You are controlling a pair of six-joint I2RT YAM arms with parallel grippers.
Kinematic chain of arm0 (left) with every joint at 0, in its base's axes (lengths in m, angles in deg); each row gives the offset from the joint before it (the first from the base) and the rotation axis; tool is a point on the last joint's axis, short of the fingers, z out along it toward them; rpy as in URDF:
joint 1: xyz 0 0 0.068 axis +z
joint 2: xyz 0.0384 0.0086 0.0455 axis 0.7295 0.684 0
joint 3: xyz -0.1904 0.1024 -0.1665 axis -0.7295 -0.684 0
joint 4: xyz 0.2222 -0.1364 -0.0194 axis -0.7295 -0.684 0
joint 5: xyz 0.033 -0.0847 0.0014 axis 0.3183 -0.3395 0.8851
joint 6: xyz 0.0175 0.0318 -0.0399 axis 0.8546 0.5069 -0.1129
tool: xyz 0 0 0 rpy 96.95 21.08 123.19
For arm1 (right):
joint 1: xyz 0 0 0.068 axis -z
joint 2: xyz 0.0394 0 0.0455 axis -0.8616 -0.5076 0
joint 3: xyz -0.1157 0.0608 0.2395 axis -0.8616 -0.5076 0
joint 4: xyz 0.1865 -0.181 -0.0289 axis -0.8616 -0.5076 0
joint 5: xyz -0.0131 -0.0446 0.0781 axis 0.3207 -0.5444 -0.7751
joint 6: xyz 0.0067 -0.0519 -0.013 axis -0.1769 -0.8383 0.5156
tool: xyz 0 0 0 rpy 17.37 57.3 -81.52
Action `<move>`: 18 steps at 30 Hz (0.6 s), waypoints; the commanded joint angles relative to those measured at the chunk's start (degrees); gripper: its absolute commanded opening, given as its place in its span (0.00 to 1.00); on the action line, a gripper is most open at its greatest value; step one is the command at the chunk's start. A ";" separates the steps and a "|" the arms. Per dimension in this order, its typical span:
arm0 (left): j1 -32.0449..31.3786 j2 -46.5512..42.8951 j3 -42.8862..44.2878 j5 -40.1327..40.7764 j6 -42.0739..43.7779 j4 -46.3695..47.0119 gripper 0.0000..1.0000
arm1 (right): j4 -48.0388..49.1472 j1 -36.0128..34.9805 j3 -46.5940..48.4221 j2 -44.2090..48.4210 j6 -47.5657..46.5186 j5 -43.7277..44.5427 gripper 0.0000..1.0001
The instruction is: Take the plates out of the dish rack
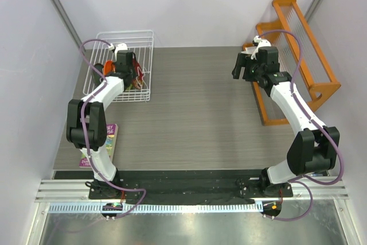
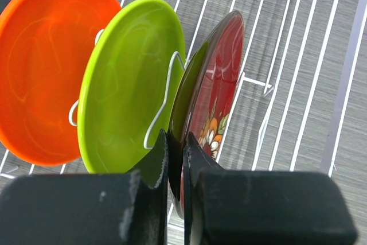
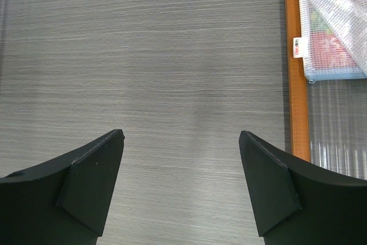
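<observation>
Left gripper (image 2: 176, 154): jaws drawn narrow, pinching the near rim of the red plate (image 2: 217, 78), one finger on each face. The grip sits on the rim because the plates stand on edge in the rack (image 1: 139, 32), so only their edges can be reached from above. The red plate is inside the rack, last in a row of three seen from the wrist: orange plate (image 2: 46, 61), green plate (image 2: 129, 84), then red. A wire divider (image 2: 164, 98) rises between green and red and keeps each plate upright in its own slot; that is likely why the fingers come in along the plate's plane rather than across it. Orientation: the red plate is seen nearly edge-on, its flowered face turned away from the green plate, toward open rack floor. Its visible long axis runs from the fingers up the wrist frame, leaning right at the top. The green and orange plates lean the same way, faces roughly parallel. A dark sliver at the top left corner of the wrist view may be the teal plate; too little shows to be sure. Right gripper (image 3: 182, 190): jaws spread wide, holding nothing, hanging over bare table (image 3: 172, 55) just beside the wooden rack (image 1: 298, 55), well apart from the plates. Judgement: first plate gripped, none unloaded yet.
</observation>
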 commanded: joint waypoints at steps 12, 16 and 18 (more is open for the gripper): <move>0.05 -12.29 2.94 2.14 -0.94 -1.89 0.00 | 0.01 -0.12 -0.13 1.08 -0.09 -0.44 0.89; -0.65 -14.57 2.68 3.63 0.03 -3.03 0.00 | -0.34 -0.03 -0.22 1.43 -0.44 -0.44 0.89; -0.56 -16.24 2.86 3.55 0.03 -3.74 0.00 | -0.43 -0.12 -0.22 1.52 -0.35 -0.88 0.89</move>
